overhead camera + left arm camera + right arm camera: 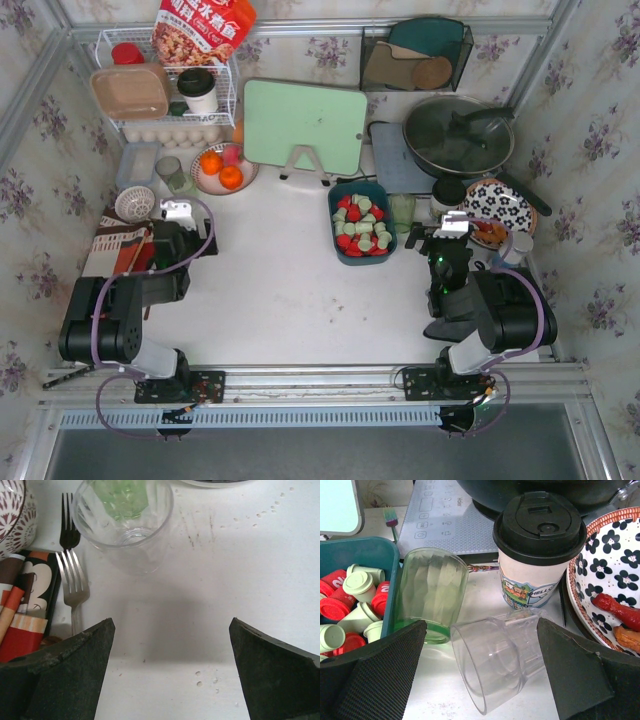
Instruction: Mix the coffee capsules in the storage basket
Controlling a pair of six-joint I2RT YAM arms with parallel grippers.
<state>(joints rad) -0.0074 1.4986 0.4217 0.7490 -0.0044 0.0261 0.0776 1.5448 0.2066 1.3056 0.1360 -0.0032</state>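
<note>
Top view: the storage basket [337,250] stands on the bench right of centre. The coffee capsules [362,225] lie inside it, red and mint loosely jumbled. My left claw [178,212] sits well apart at the left. My right claw [445,228] is near the basket and, I judge, better placed for stirring.

Left wrist: left claw [171,630] released, holding nothing, above bare bench near a clear glass [122,525] and a fork [75,580].

Right wrist: right claw [481,630] released, empty. A green glass [432,595] and a toppled glass [495,660] obstruct its path to the basket.
</note>
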